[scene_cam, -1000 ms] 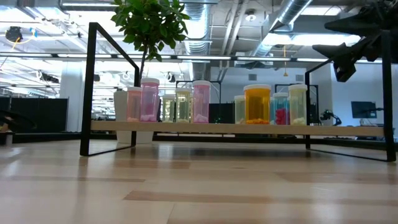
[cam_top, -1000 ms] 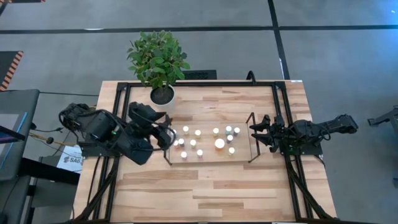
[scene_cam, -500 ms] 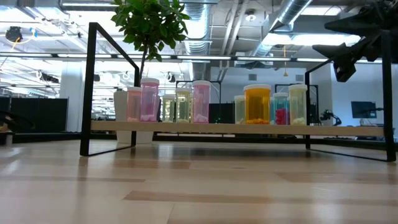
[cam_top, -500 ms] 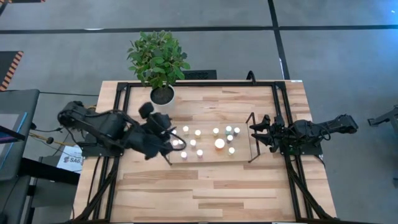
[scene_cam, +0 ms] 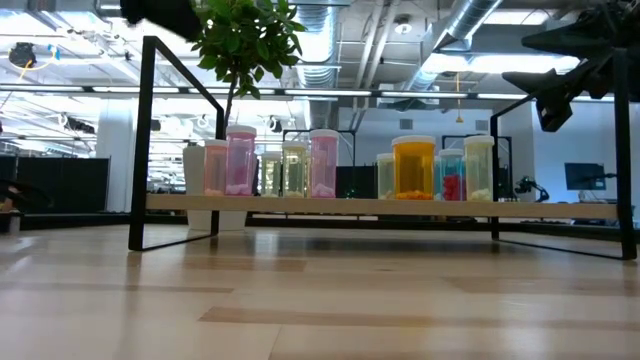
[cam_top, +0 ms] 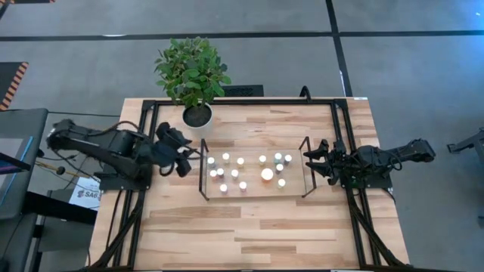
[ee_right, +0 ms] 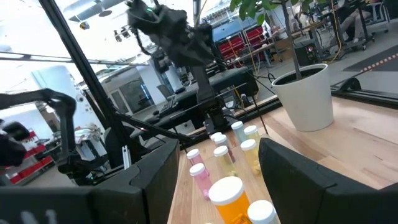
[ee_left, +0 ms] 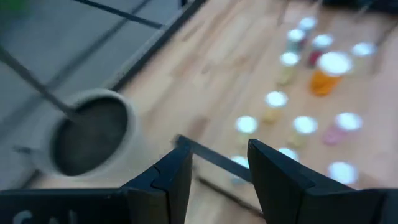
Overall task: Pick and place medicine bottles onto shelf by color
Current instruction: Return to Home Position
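Left gripper (cam_top: 184,159): fingers spread, nothing held (the left wrist view shows a bare gap between them). It hangs above the wooden table (cam_top: 249,227), just outside the left short end of the shelf (cam_top: 295,186). The round white plant pot (cam_top: 197,117) stands close beside it.

Medicine bottles (cam_top: 242,171): all stand upright on the shelf, ahead of the left gripper's fingertips. They are small clear plastic cylinders with white caps. In the low view, the pink ones (scene_cam: 228,165) stand nearest that gripper's end. Next come pale yellow ones, then one wider orange bottle (scene_cam: 414,167), then teal and yellow.

Shelf: a flat light-wood board with thin black wire frames at its short ends.

Right gripper (cam_top: 311,159): fingers apart and empty, raised just outside the right short end, with the bottles directly ahead of its fingertips
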